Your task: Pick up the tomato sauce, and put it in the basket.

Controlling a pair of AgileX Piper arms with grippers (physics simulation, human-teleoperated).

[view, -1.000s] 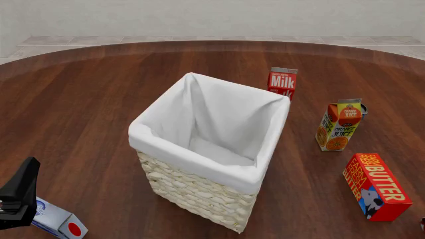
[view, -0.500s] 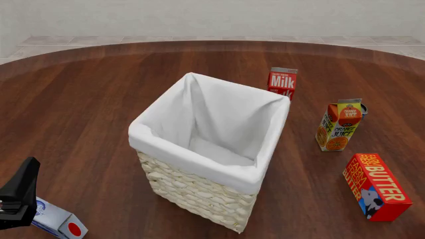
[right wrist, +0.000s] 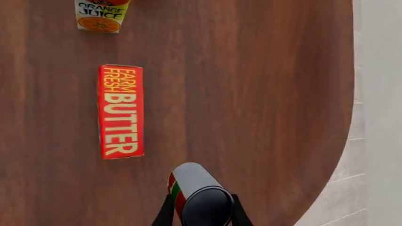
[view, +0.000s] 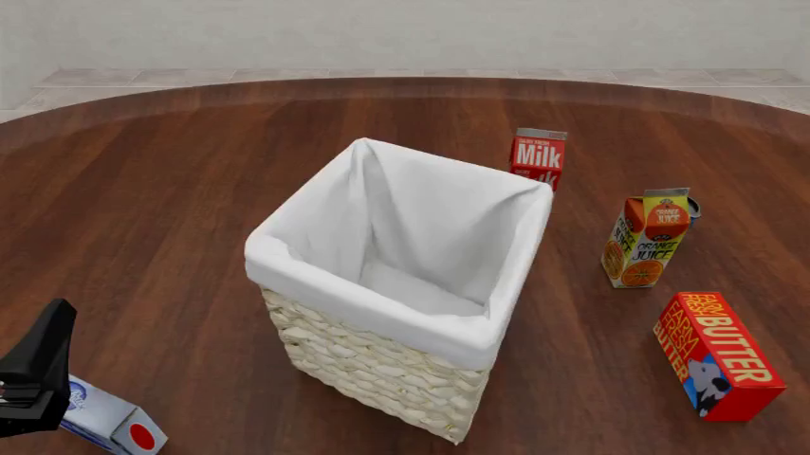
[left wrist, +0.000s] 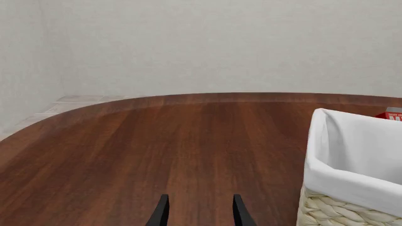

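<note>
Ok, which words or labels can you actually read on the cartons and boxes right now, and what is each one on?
"Milk": red milk carton behind the basket; small print above it is unreadable.
"ORANGE JUICE": orange juice carton.
"FARM FRESH BUTTER": butter box.
Tomato sauce can: red, green and white marks, no readable words.
Blue-and-white box: red dot only.

Large pale woven wicker basket (view: 379,365), white cloth liner, mid-table. Red Milk carton (view: 538,156) behind. Orange juice carton (view: 647,239), red-orange Butter box (view: 716,354) right. Left arm's black gripper (view: 36,374) near-left corner, over small white-blue box (view: 114,422).
</note>
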